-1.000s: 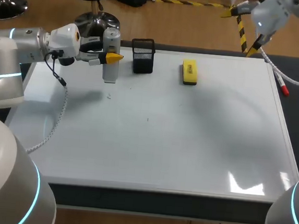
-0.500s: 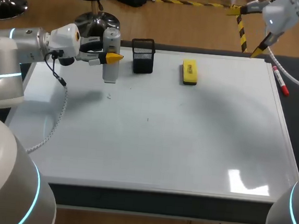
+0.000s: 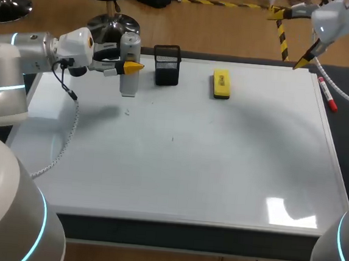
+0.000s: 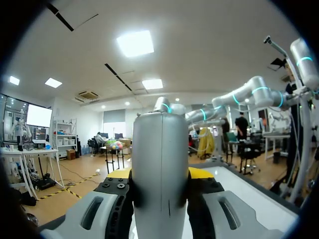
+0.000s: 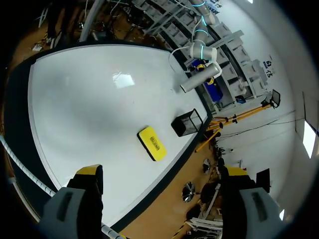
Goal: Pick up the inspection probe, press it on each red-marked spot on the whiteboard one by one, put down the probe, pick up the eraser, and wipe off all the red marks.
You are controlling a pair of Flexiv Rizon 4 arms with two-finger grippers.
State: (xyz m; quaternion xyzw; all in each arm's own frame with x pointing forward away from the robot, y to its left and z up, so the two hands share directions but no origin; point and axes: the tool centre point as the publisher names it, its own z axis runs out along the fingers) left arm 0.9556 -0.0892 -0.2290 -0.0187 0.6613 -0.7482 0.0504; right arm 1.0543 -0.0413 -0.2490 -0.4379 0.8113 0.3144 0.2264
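The inspection probe (image 3: 129, 71), a grey upright cylinder, stands over the far left part of the whiteboard (image 3: 178, 155). My left gripper (image 3: 128, 67) is shut on its middle. In the left wrist view the probe (image 4: 160, 159) fills the space between the fingers of the left gripper (image 4: 159, 181). The yellow eraser (image 3: 221, 84) lies flat near the board's far edge. My right gripper (image 3: 291, 38) hangs open and empty above the far right corner. From its wrist, the right gripper (image 5: 159, 172) looks down on the eraser (image 5: 151, 143) and the probe (image 5: 197, 80). I see no red marks on the board.
A black mesh holder (image 3: 167, 64) stands between the probe and the eraser, close to the probe. A red-capped marker (image 3: 327, 95) lies on the dark strip beside the board's right edge. A cable hangs from my left wrist over the board's left part.
My right gripper has stayed nearly in place, above the board's far right corner. The left arm and the probe have stayed still.
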